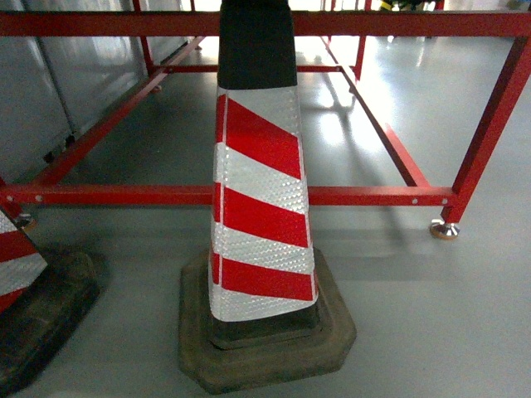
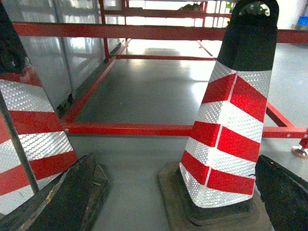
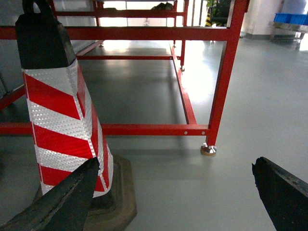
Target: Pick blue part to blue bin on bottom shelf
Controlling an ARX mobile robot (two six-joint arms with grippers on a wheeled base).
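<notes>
Both arms are held low and level, facing a red-and-white striped traffic cone (image 1: 261,207) on a grey floor (image 1: 431,315) before a red steel frame (image 1: 249,196). The left claw (image 2: 183,202) and the right claw (image 3: 178,197) are seen spread wide, with nothing gripped between their dark fingers (image 3: 67,197). No blue part or bottom shelf is visible; only blue bins (image 3: 290,18) are glimpsed far off in the right wrist view.

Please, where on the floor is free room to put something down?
Bare floor lies right of the middle cone, before the red frame and its foot. Also open inside the frame. Crowded left: a second cone stands close.
</notes>
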